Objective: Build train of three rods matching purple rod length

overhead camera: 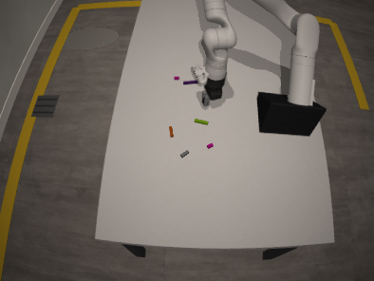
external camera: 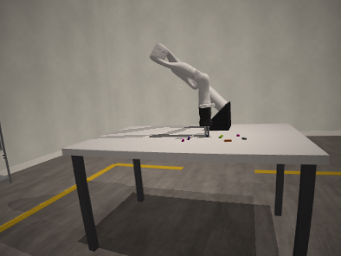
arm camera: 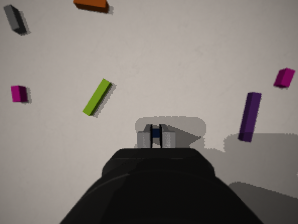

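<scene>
- Wrist view shows our gripper (arm camera: pixel 156 137) clamped on a small blue rod (arm camera: pixel 156 133), low over the table (overhead camera: pixel 266 199); only a sliver of blue shows between the pads.
- From the gripper in that view, the purple rod (arm camera: pixel 249 116) lies at three o'clock, the lime rod (arm camera: pixel 97 97) at ten, the grey rod (arm camera: pixel 15 18) and orange rod (arm camera: pixel 91 4) far off at eleven.
- Two magenta rods lie apart: one (arm camera: pixel 19 93) at nine, the other (arm camera: pixel 284 77) at two.
- We judge blue, magenta and grey the likely train.
- Risks: so short a rod may twist in the pads or tip on release, breaking the line.
- Setting it down close to purple would violate the clearance.
</scene>
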